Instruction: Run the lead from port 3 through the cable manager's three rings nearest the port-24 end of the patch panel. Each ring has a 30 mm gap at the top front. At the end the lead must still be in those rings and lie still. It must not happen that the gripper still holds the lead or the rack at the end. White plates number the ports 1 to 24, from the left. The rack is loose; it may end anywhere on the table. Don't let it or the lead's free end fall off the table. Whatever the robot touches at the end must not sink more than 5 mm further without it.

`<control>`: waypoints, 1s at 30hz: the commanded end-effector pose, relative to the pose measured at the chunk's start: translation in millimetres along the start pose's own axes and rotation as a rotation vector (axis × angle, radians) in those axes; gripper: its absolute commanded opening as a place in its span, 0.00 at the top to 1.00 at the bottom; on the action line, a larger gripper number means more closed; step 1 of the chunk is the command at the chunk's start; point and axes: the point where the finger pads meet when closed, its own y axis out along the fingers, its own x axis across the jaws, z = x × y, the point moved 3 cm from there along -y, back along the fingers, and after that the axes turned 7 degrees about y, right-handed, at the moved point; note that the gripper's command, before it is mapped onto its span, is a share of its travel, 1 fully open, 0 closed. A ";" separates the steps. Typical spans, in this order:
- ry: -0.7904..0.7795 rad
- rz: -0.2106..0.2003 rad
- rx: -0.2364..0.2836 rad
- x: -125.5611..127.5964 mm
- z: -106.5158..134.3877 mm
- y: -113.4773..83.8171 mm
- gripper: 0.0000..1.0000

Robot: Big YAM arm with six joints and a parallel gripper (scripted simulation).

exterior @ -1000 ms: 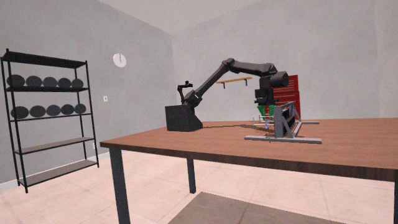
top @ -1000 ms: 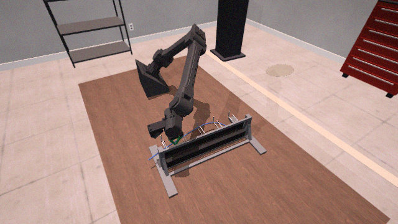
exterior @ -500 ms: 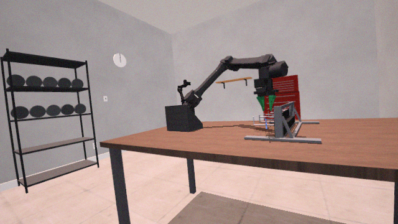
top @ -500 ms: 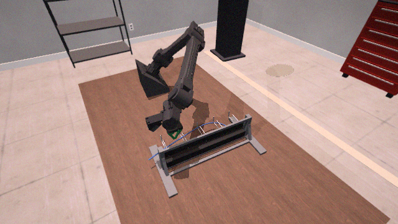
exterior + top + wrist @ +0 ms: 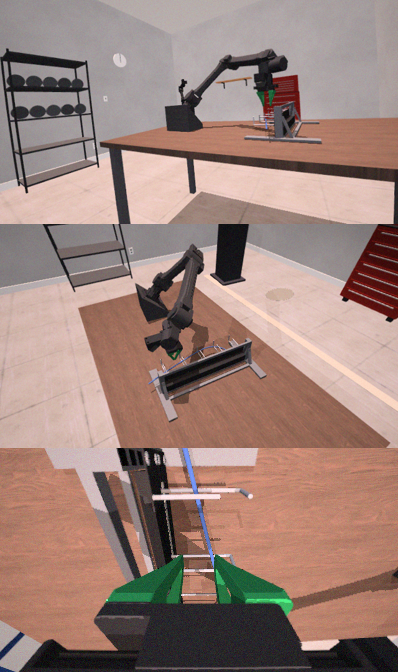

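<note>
The grey rack [image 5: 205, 370] with the black patch panel stands on the wooden table, its rings facing the arm. The blue lead [image 5: 186, 358] arcs from the panel's right part along the wire rings to its free end [image 5: 150, 382], which lies on the table past the rack's left foot. My green-fingered gripper [image 5: 175, 356] hangs above the rings near the left end, clear of them in the exterior view [image 5: 266, 101]. In the wrist view the fingers stand apart with nothing gripped. The lead [image 5: 202, 518] runs below them, across a ring [image 5: 200, 494] and close to the right fingertip.
The arm's base block [image 5: 150, 303] sits at the table's far side. The rack's long feet [image 5: 163, 398] reach toward the near edge. A shelf unit [image 5: 46, 118] and a red tool cabinet [image 5: 373, 270] stand on the floor away from the table.
</note>
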 end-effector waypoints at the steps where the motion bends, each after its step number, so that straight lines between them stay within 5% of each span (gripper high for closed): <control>1: -0.043 -0.081 -0.023 16.4 9.3 -50.7 0.68; 5: -0.044 -0.078 -0.023 16.8 11.7 -48.6 0.68; 6: -0.041 -0.078 -0.023 16.8 11.9 -48.4 1.00; 30: -0.041 -0.078 -0.023 16.8 11.9 -48.4 1.00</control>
